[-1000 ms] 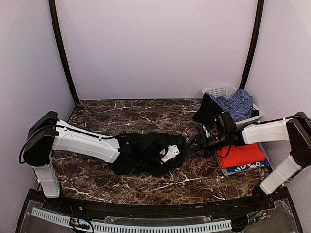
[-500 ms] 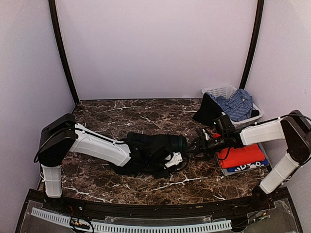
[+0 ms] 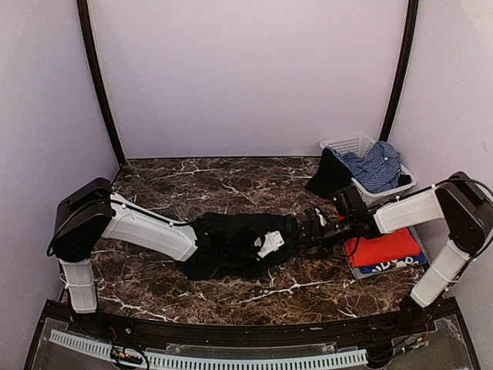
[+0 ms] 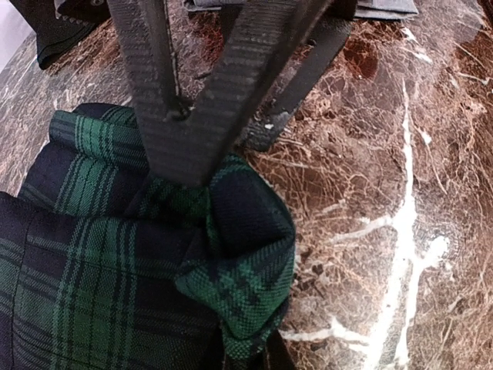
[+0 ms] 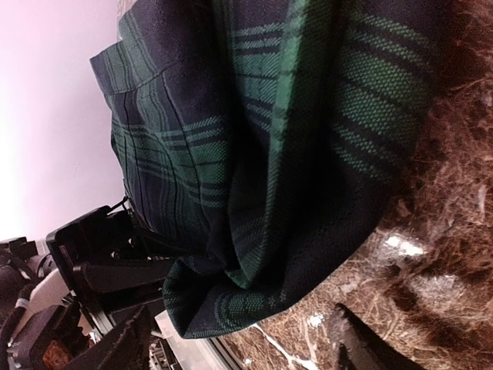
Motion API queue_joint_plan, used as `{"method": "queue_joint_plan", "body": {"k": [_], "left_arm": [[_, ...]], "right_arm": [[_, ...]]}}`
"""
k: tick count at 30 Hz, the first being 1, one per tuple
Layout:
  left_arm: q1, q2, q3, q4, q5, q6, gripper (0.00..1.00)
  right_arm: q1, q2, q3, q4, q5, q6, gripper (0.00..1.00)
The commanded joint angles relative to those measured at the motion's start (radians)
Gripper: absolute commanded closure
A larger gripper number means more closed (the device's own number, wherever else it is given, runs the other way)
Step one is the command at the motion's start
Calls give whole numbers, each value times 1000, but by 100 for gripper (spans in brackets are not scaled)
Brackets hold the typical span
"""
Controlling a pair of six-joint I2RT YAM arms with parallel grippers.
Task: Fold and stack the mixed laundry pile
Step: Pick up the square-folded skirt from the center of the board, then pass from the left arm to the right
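— Brown marble table, pale walls round it. What has the left gripper got?
— Its fingers meet in a V, pinched on a fold of the skirt, right at a bunched corner of the cloth.
— And where is the skirt?
— Crumpled mid-table, dark green tartan, under the left wrist. The white left arm reaches in low from the left side.
— The right gripper?
— Jaws apart. Its wrist camera shows one finger at each lower corner, with the skirt's hem just ahead of them. I cannot tell whether they touch it.
— And from above?
— It sits at the skirt's right end, facing the left gripper, the two near each other. The right arm stretches in from the right side.
— Beyond that?
— A grey tray at the table's right edge, with a folded red shirt on top of a blue shirt. In the far right corner, a white basket holds a light blue shirt. A black garment hangs over its left rim onto the table.
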Motion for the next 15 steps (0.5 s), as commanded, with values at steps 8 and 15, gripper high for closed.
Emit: {"method": "queue_joint_plan", "body": {"k": [8, 15], "left_arm": [[15, -84, -24, 47, 53, -46, 96], [14, -119, -43, 67, 98, -54, 96]], "right_arm": [[66, 58, 3, 154, -15, 124, 14], [66, 144, 21, 253, -37, 182, 15]]}}
